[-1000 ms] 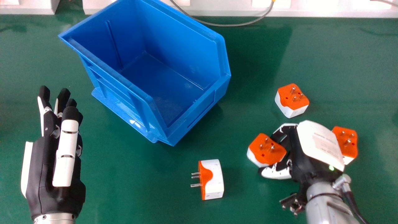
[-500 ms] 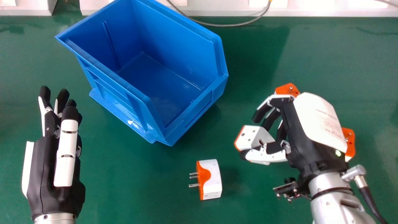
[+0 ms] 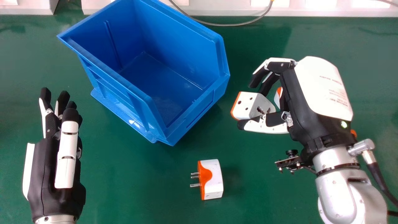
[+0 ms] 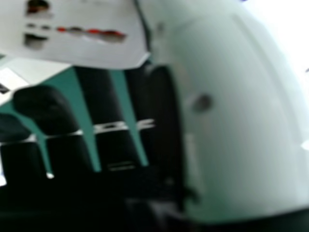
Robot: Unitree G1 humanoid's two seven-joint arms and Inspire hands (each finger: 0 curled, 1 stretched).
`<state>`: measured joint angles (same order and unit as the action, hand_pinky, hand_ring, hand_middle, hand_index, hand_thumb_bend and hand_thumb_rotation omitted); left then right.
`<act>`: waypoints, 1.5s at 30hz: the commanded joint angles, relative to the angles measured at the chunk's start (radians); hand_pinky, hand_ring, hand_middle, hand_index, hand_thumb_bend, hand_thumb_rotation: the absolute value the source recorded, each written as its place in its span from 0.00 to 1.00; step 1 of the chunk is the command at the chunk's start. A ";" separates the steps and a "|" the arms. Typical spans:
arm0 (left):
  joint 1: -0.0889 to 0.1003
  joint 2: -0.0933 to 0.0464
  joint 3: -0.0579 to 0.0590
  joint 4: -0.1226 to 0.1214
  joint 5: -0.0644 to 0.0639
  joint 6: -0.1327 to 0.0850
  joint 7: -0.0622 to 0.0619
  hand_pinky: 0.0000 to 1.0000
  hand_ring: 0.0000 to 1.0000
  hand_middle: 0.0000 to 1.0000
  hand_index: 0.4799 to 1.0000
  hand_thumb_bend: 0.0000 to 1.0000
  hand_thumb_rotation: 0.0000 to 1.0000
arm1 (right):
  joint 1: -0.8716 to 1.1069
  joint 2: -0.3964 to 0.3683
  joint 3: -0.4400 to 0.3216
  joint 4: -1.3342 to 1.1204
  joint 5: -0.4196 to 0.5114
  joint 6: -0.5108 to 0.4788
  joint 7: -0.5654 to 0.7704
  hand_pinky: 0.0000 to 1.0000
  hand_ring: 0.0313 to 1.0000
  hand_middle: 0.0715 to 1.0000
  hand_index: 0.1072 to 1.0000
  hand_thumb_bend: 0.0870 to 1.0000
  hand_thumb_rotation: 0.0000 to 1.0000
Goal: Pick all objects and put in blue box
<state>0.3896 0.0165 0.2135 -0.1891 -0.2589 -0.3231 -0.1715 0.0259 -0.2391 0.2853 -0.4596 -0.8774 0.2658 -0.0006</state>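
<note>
In the head view my right hand (image 3: 311,93), right of the blue box (image 3: 183,115), is curled round a white and orange adapter (image 3: 252,104), pinched between fingers and thumb above the table. The right hand view has the held adapter (image 4: 82,34) close up beside this hand's thumb (image 4: 231,116). A second adapter (image 3: 277,98) is mostly hidden behind the right hand, and a bit of a third (image 3: 353,133) peeks out by the wrist. Another adapter (image 3: 211,179) lies on its side near the front, prongs facing left. My left hand (image 3: 56,161) stays left of the box, fingers straight.
The green table (image 3: 130,183) extends around everything. A grey cable (image 3: 230,24) curves along the back edge in front of white equipment (image 3: 217,8). The box's low open front faces the right hand's side. A black cable (image 3: 377,174) trails from the right wrist.
My right hand has risen off the table and moved toward the back with the adapter, which has tilted so its white socket face shows. The left hand has stayed in place.
</note>
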 commanded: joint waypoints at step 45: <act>0.072 -0.015 -0.033 -0.079 0.005 -0.014 0.011 1.00 1.00 0.99 0.97 0.50 0.72 | -1.110 0.353 0.179 1.314 0.108 -0.074 -0.220 0.25 0.35 0.46 0.49 0.46 0.00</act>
<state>0.4533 0.0055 0.1819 -0.2357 -0.2638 -0.3268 -0.1663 -1.0183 0.1072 0.4592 0.8478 -0.7759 0.2176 -0.1935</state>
